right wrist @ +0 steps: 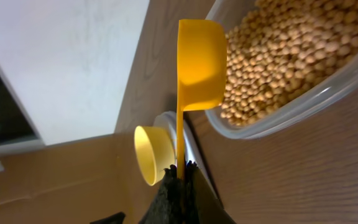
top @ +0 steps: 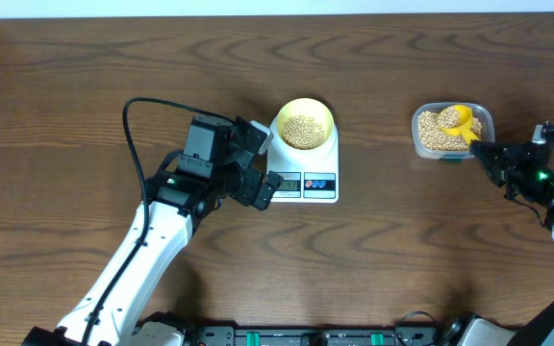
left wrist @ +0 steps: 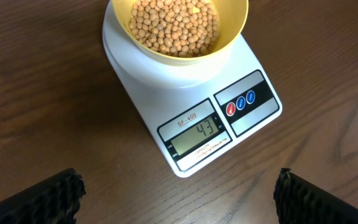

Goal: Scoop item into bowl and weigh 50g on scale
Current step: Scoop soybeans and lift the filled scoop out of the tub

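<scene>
The pale yellow bowl [top: 303, 123] holds tan beans [top: 303, 131] and stands on the white scale [top: 306, 183]. In the left wrist view the bowl [left wrist: 229, 37] and its beans [left wrist: 176, 26] sit on the scale [left wrist: 160, 93], whose display [left wrist: 197, 134] reads 43. My left gripper [top: 261, 163] [left wrist: 179, 199] is open and empty, just left of the scale's display edge. My right gripper [top: 482, 152] [right wrist: 180, 171] is shut on the handle of a bright yellow scoop [top: 460, 119] [right wrist: 199, 62]. The scoop's cup is at the clear tub of beans [top: 452, 131] [right wrist: 291, 62].
The left arm's black cable [top: 138, 120] loops over the table at the left. The table's far edge [top: 277, 13] runs along the top. The bowl [right wrist: 149, 154] and scale also show small in the right wrist view, behind the scoop handle.
</scene>
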{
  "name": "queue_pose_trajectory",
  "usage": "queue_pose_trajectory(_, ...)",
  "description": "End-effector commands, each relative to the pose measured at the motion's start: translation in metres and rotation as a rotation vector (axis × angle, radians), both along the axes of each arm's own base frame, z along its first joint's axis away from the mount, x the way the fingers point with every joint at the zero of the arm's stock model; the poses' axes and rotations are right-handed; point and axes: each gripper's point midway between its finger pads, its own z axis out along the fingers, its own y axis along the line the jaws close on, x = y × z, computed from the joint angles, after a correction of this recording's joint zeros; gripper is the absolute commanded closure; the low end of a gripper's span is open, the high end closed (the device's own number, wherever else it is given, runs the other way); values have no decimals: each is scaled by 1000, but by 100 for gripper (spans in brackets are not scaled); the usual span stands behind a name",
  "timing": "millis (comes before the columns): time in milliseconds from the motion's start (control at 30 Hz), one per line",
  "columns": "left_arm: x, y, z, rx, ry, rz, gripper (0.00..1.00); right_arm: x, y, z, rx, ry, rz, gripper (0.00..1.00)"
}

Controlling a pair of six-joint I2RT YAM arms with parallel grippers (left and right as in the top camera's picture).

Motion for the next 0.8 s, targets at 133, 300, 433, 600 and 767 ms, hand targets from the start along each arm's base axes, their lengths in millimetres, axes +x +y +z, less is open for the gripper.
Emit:
queue_pose_trajectory(133,-1,1,-4,-1,11,-4,0,-1,8,8,62,-24,37,99)
queue_pose_trajectory(300,-1,0,-4,-1,11,-5,0,2,13,23,78,-104,86,99)
queue_pose_trajectory(433,-1,0,-4,-1,11,-5,0,6,15,37,79,-183,126,99)
queue_pose_trajectory(600,-1,1,-4,-1,11,-4,0,6,15,37,96,-171,116,99)
queue_pose_trajectory(767,-1,1,-4,0,11,-4,0,6,21,39,101,-177,137,99)
